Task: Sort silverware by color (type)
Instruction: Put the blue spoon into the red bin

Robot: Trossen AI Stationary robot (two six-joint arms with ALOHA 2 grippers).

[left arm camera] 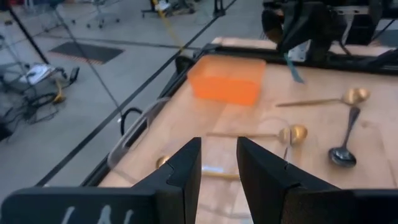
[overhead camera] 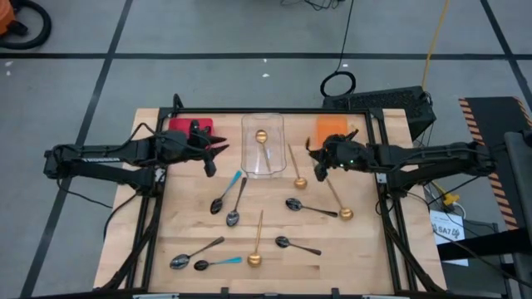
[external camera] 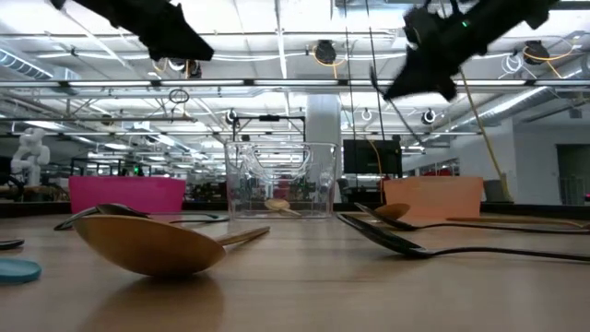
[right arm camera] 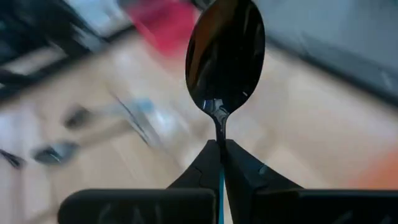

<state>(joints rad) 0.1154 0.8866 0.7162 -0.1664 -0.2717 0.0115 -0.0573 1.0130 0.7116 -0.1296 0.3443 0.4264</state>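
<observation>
My right gripper (overhead camera: 315,163) hangs above the table's right half, near the orange bin (overhead camera: 332,129), shut on a spoon with a dark bowl (right arm camera: 225,53) and a light blue handle (left arm camera: 293,67). My left gripper (left arm camera: 217,167) stands open with nothing between its fingers, over the far left by the red bin (overhead camera: 190,126) and left of the clear bin (overhead camera: 263,146). A gold spoon (overhead camera: 261,136) lies in the clear bin. Several gold, dark and blue-handled spoons lie flat on the wooden table (overhead camera: 357,249). My right gripper pinches the spoon between its two fingers at the thin neck just behind the bowl (right arm camera: 219,127). The bowl stands out past the fingertips, and the blue handle (right arm camera: 221,186) runs back between the fingers. The spoon is lifted clear of the table.
On the table lie a blue-handled spoon (overhead camera: 225,191), a dark spoon (overhead camera: 235,204), gold spoons (overhead camera: 297,169) (overhead camera: 339,201) (overhead camera: 257,246), and dark ones (overhead camera: 309,208) (overhead camera: 296,246) (overhead camera: 196,253). Another blue-handled one (overhead camera: 218,263) is near the front edge. A dark frame runs around the table.
</observation>
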